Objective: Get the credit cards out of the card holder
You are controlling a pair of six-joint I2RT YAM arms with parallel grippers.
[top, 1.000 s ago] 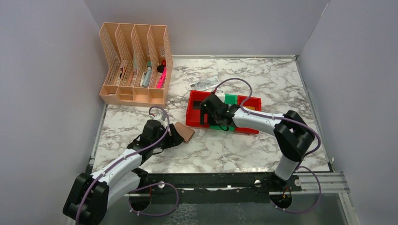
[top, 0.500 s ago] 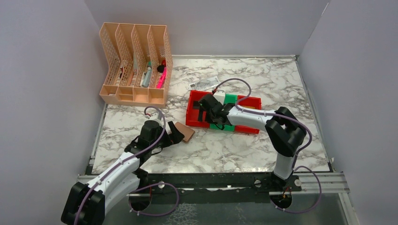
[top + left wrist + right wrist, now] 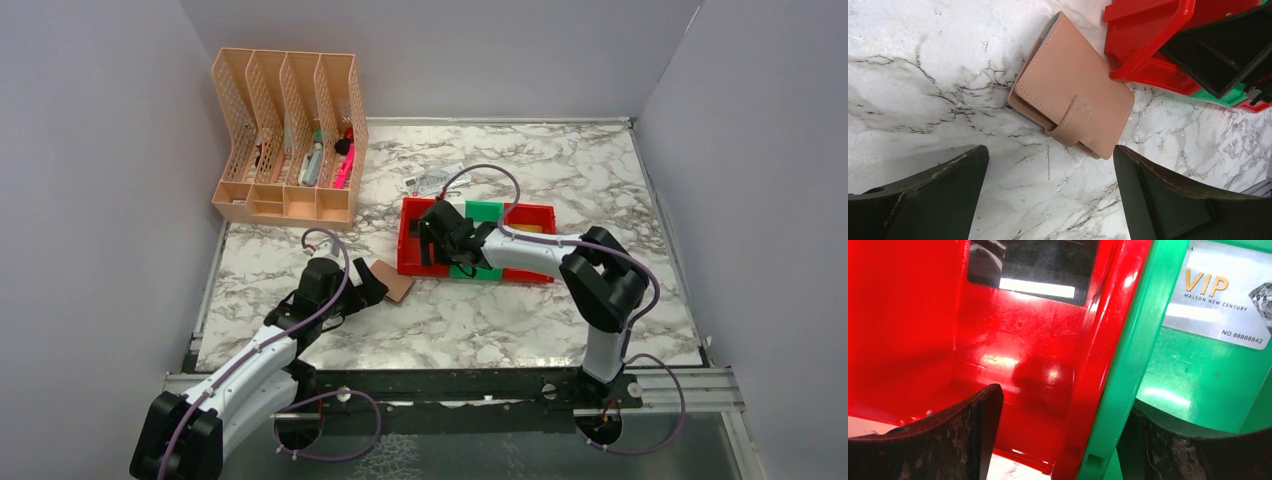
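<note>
Left pincer (image 3: 1050, 147) gaped wide and empty, arm reaching low over the marble tabletop (image 3: 923, 100). Just ahead of its tips, untouched, lay the tan leather-look bifold card holder (image 3: 1073, 85), flat with the strap shut. It looked light, soft and skid-prone, so pinch across the long edges. Right pincer (image 3: 1068, 400) stood open, astride the walls of the red plastic bin (image 3: 908, 315) and green plastic bin (image 3: 1198, 385). The silver VIP credit card (image 3: 1223, 295) lay beyond.

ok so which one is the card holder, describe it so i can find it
Find the row of red and green plastic bins mid-way across the white marble table. By its near-left corner lies the flat tan-brown card holder, folded shut with a strap tab. Unlike the glossy hard bins, it is matte with stitched edges.
</note>
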